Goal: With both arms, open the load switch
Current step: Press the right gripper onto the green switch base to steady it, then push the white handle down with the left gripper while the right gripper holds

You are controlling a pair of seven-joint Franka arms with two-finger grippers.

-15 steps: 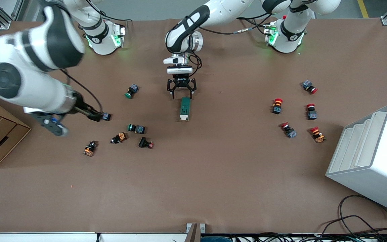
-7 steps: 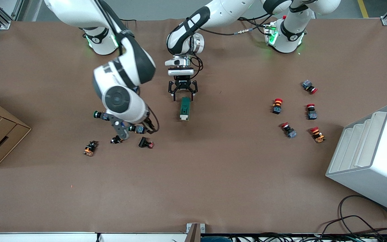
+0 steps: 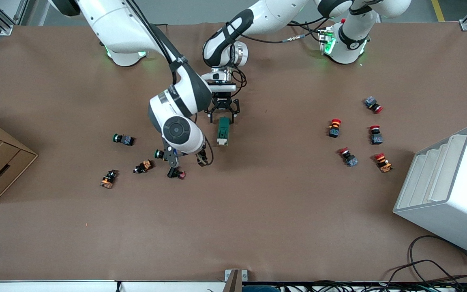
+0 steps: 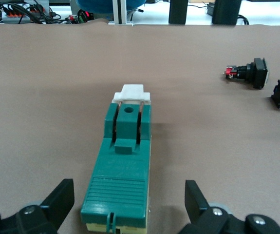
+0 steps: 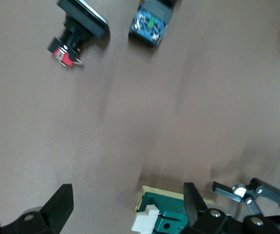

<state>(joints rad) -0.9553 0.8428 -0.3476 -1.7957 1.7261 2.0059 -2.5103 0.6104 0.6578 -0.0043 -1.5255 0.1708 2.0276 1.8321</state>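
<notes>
Here the dark green rectangular load switch (image 3: 223, 131) with its white sliding tab lies flat on the brown table (image 3: 258, 211), about midway between the two arms' ends. The left arm's black two-finger gripper (image 3: 222, 117) sits at the switch's end nearer the bases, its fingers (image 4: 62, 197) spread wide on either side of the green body without touching it. The right arm's black gripper (image 3: 187, 160) hangs over the table just beside the switch's white-tab end, toward the right arm's end; its jaws stand wide apart and hold nothing. A black push button with a red tip (image 3: 176, 173) lies on the table near it.
</notes>
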